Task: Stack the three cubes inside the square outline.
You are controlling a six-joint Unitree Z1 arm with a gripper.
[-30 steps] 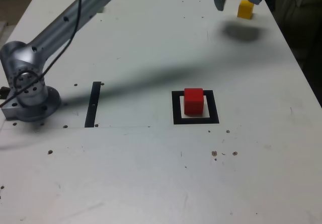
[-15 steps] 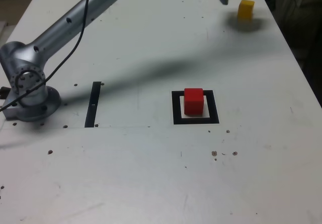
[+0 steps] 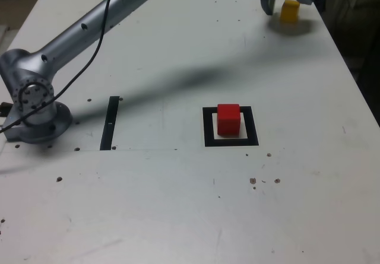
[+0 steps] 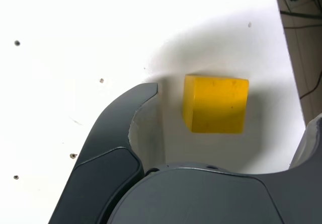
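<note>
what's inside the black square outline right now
One red cube sits on the square outline's pale centre, nothing stacked on it. The part of the centre beneath the cube is hidden. The yellow cube is far off, at the open gripper.

Exterior view: high, from the front, angled down over the whole white desk. Wrist view: mounted behind the dark grey hand, looking close down. Shared: small yellow cube at the far desk edge.
</note>
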